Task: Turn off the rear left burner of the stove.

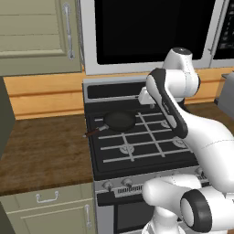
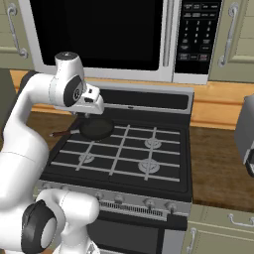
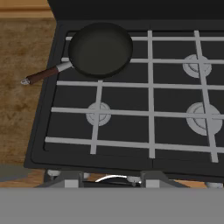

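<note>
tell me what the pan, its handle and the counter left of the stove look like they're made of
Pan: dark matte metal, probably nonstick, no shine. Its handle: reddish-brown, wood-like, joined by a silvery metal neck. Counter: brown wood, judging by the streaky grain. Stove grates look like pale painted metal.

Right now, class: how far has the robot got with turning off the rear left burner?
Nothing looks done. The gripper hovers high above the stove, touching nothing. A frying pan covers the rear left burner, so no flame can be judged. Left: descend to the front knobs and turn the right one.

Black stove (image 3: 131,127) with pale grid grates, black pan (image 3: 100,49), brown wood-grain counter (image 3: 22,87).
</note>
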